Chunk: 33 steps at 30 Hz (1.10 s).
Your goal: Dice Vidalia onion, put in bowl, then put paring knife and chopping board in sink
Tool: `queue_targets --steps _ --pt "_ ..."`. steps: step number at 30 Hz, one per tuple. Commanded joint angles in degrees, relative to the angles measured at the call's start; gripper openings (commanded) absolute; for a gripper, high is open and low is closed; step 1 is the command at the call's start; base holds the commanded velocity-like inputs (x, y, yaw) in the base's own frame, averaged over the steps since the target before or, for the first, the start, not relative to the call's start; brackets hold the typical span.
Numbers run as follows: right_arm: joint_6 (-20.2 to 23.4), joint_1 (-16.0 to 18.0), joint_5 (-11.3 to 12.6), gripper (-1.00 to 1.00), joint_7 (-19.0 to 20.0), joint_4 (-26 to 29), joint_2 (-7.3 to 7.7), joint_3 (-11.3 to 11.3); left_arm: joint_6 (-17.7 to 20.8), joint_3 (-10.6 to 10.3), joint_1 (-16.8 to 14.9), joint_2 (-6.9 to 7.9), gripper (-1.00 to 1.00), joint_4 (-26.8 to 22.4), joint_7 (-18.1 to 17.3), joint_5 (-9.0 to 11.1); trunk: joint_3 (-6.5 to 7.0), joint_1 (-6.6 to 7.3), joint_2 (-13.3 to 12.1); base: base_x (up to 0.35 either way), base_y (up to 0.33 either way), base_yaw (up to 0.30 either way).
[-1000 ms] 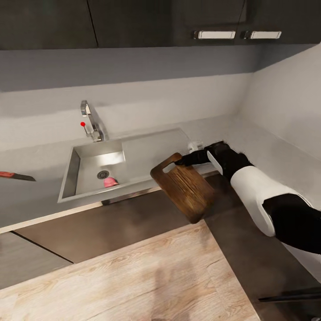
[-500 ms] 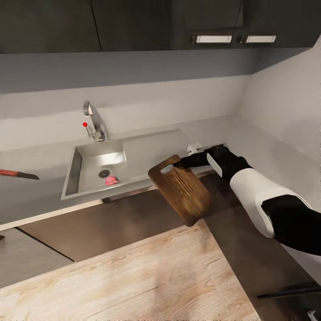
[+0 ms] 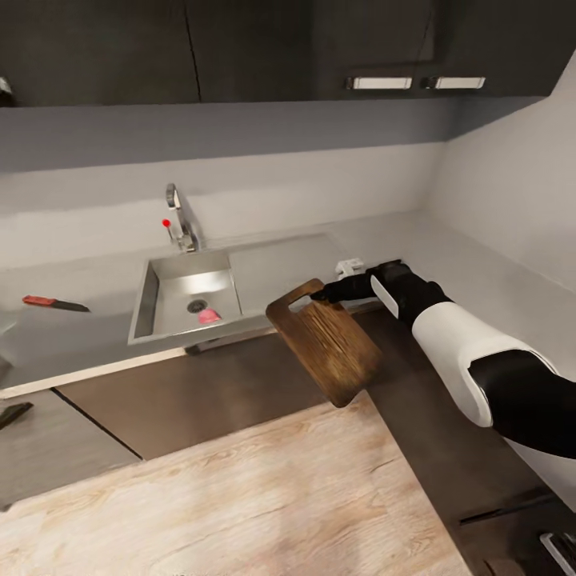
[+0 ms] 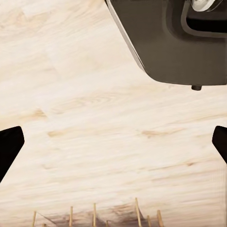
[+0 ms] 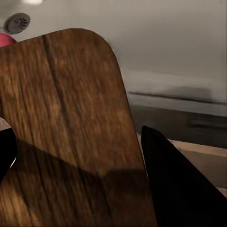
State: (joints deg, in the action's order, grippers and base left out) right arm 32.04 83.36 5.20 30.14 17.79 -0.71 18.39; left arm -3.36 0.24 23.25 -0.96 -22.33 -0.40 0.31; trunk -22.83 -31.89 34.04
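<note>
The right tool [image 3: 322,293] is clamped on the chopping board [image 3: 326,340] at its slotted handle end, holding the dark wood-grain board in the air, tilted, out in front of the worktop [image 3: 72,340] edge and over the floor [image 3: 240,488] — it touches neither the sink nor the slab. In the right wrist view the board [image 5: 66,132] fills the space between the two dark fingers [image 5: 175,184], its rounded far corner pointing toward the basin, where the round drain [image 5: 16,22] and a scrap of pink show at the edge. In the head view the sink [image 3: 232,276] lies to the left of the held board, its basin at the left and the flat drainboard wing nearer the tool; the chrome tap [image 3: 182,218] with its red-tipped lever stands behind the basin. A small pinkish thing [image 3: 209,316] lies on the basin floor just beside the drain; what it is cannot be told. The paring knife [image 3: 54,303], red-handled with a dark blade, lies flat on the worktop well to the left of the sink. The left tool [image 4: 113,146] hangs open over the pale wooden floor — its two dark fingertips [image 4: 9,146] sit far apart at the edges of the left wrist view, with nothing between them.
</note>
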Motion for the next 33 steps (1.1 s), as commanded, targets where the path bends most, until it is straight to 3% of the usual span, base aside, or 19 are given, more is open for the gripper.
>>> queue_targets --steps 1,10,22,33 --pt "0.39 0.05 0.69 -1.0 -0.17 0.01 0.02 0.33 -0.07 0.03 0.04 -0.01 1.0 -0.09 -0.04 0.04 0.0 -0.02 0.07 -0.032 0.128 0.212" --pt "0.32 0.05 0.59 -1.0 -0.26 -1.04 -1.4 0.33 -0.07 0.08 0.04 0.07 1.0 -0.08 -0.04 0.05 0.3 -0.02 0.07 -0.005 0.261 0.266" --pt "0.3 0.05 0.53 -1.0 -0.27 -1.42 -1.48 0.33 -0.13 0.1 0.04 0.08 1.0 -0.24 -0.04 0.05 0.31 -0.02 0.07 0.0 0.314 0.278" --pt "0.3 0.05 0.51 -1.0 -0.31 -1.58 -1.39 0.33 -0.16 0.11 0.04 0.08 1.0 -0.18 -0.04 -0.01 0.31 -0.02 0.07 0.0 0.311 0.043"
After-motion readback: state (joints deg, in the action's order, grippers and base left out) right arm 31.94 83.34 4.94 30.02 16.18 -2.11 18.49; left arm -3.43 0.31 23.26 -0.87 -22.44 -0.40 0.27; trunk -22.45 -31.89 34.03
